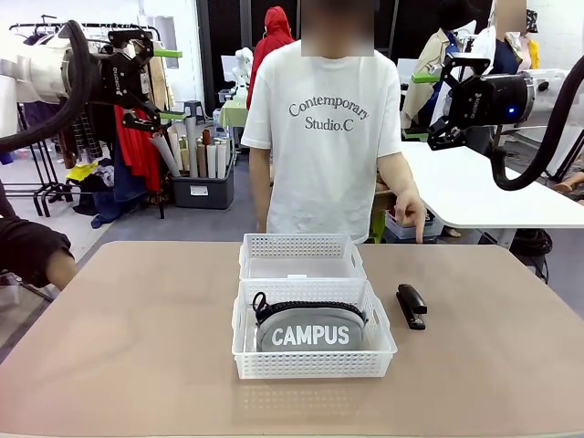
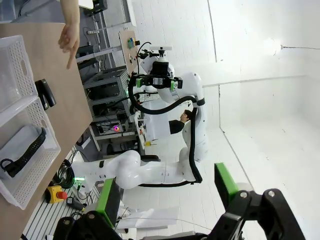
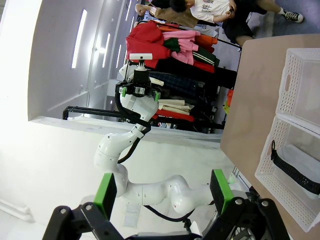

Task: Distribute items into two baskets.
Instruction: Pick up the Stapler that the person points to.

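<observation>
As I read it, left gripper (image 1: 169, 84): spread, ten o'clock.
Pouch (image 1: 310, 330): inside near basket (image 1: 315, 365).
Stapler (image 1: 411, 306): on table (image 1: 137, 338) at its three o'clock; next pick, for far basket (image 1: 301, 239).
Right gripper (image 1: 420, 107): spread, two o'clock; I'd lower it onto stapler.

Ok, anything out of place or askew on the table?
Nothing spilled or damaged. Only the stapler lies loose on the table, right of the near basket holding the pouch; the far basket is empty.

White arms (image 1: 35, 71), black cables (image 1: 84, 78), green-padded black fingers (image 2: 108, 201).
</observation>
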Controlling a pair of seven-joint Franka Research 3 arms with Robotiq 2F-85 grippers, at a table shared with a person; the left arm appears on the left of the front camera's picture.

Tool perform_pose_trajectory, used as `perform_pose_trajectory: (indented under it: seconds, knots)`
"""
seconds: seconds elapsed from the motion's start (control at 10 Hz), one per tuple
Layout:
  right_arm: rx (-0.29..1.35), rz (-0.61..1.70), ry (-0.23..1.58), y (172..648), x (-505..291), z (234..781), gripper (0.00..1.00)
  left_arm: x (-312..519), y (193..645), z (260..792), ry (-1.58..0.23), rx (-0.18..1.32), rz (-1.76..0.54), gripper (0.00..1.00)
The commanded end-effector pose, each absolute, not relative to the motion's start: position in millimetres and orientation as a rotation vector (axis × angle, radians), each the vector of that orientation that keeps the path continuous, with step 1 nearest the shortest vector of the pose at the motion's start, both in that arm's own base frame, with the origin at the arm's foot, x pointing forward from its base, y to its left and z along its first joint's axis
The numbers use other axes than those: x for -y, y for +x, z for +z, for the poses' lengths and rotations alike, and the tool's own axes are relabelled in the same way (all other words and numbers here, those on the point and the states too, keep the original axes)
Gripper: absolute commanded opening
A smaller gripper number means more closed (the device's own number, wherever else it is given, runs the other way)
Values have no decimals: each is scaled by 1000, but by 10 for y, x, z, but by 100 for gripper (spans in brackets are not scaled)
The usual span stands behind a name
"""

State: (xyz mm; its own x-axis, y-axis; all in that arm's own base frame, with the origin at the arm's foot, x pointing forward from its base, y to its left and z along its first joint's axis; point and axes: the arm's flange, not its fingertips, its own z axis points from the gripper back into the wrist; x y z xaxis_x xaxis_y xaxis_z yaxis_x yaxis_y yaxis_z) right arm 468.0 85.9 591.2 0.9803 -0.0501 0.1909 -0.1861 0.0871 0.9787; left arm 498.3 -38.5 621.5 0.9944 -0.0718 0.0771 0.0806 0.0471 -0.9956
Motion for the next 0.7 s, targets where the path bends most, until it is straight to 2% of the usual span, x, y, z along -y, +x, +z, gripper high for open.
perform_pose_trajectory:
  seconds: [0.0,0.6]
  knots:
    - [194,106,1486,4672,-857,5934,100,371,4974,6233,-1520,12,-116,100]
    - [194,106,1486,4672,-857,5934,100,371,4974,6233,-1520,12,-116,100]
